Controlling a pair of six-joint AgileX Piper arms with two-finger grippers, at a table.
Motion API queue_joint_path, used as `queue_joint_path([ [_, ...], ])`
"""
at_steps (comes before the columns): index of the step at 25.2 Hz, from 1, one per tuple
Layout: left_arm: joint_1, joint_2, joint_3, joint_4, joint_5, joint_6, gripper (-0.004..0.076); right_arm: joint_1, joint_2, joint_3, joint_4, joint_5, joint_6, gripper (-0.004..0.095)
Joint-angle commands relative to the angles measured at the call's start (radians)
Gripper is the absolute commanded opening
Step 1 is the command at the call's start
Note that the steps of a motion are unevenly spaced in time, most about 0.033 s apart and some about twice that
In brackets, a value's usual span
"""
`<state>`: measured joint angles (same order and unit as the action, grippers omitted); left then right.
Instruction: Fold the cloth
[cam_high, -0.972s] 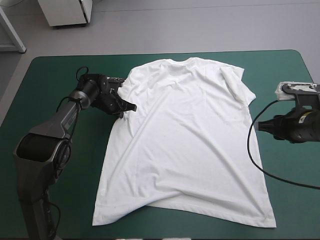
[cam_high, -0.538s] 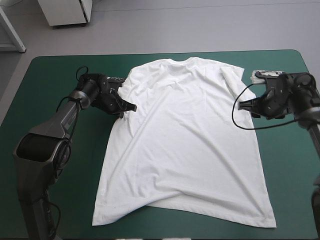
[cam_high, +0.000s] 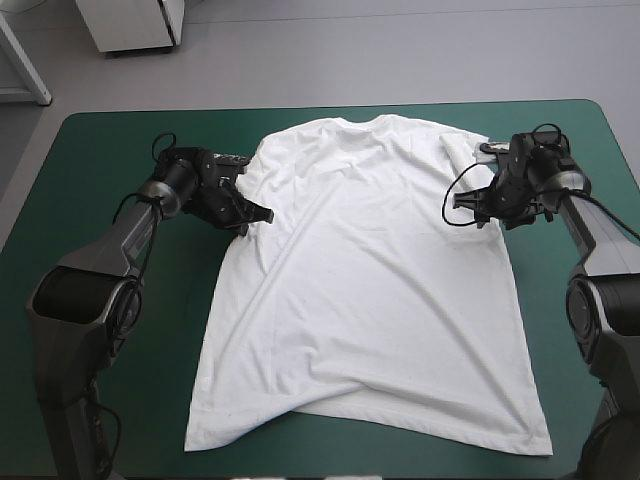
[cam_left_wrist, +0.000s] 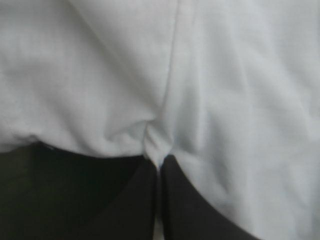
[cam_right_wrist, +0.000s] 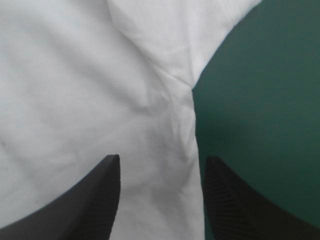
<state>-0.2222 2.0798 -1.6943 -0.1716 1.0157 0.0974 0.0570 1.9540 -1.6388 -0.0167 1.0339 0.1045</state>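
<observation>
Pinching a small pucker of white fabric, the left tool (cam_left_wrist: 159, 164) is clenched on the T-shirt (cam_high: 370, 290). Its two black fingers meet in a point, with the cloth gathered into a tight knot at the tips. In the high view this grasp sits at the garment's left edge, about where the left sleeve joins the body. The sleeve is bunched there and I cannot make out its outline.

The right tool (cam_right_wrist: 161, 165) is released, its black fingers standing apart and low over the shirt's right side. The garment's right edge runs between them, with white cloth under one finger and teal-green cover under the other. Just ahead of it is the notch under the right sleeve (cam_high: 468, 150), which lies flat and points toward the far right.

The T-shirt is spread open at the middle of the surface (cam_high: 100, 170), with its collar (cam_high: 365, 122) toward the far edge and its hem (cam_high: 400, 418) toward the near edge. Long shallow creases run from the left grasp diagonally toward the near side. The hem is uneven: it bows away from the near edge around the middle, and both near corners reach closer to that edge.
</observation>
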Motion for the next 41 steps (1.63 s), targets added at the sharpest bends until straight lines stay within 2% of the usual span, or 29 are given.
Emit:
queue_joint_path([
  [1,-0.012,-0.002,0.002,-0.042,0.01,0.001,-0.0009,-0.003,-0.017,-0.034,-0.011,-0.069,-0.003,0.0494],
  [4,-0.012,-0.002,0.002,-0.042,0.006,0.001,-0.0009,-0.022,0.015,-0.034,-0.001,-0.073,-0.003,0.0488],
  [7,-0.012,-0.002,0.002,-0.046,0.005,0.001,-0.0009,-0.034,0.05,-0.034,0.03,-0.065,-0.001,0.0437],
  [9,-0.012,-0.002,0.002,-0.051,0.002,0.001,-0.0009,-0.034,0.06,-0.034,0.071,-0.053,-0.006,0.0322],
  [12,-0.012,-0.002,0.002,-0.089,-0.008,0.001,-0.0009,-0.032,0.06,-0.034,0.109,-0.037,-0.047,-0.0011],
  [23,-0.012,-0.035,-0.144,-0.1,0.057,0.007,-0.0009,-0.032,-0.025,-0.091,0.105,-0.002,-0.04,-0.0019],
  [33,-0.012,-0.169,-0.332,0.05,0.196,0.006,-0.0009,-0.032,-0.202,-0.214,0.107,0.043,-0.04,-0.0019],
  [41,-0.012,-0.323,-0.445,0.063,0.219,0.008,-0.0009,-0.032,-0.365,-0.234,0.109,0.04,-0.053,-0.0019],
])
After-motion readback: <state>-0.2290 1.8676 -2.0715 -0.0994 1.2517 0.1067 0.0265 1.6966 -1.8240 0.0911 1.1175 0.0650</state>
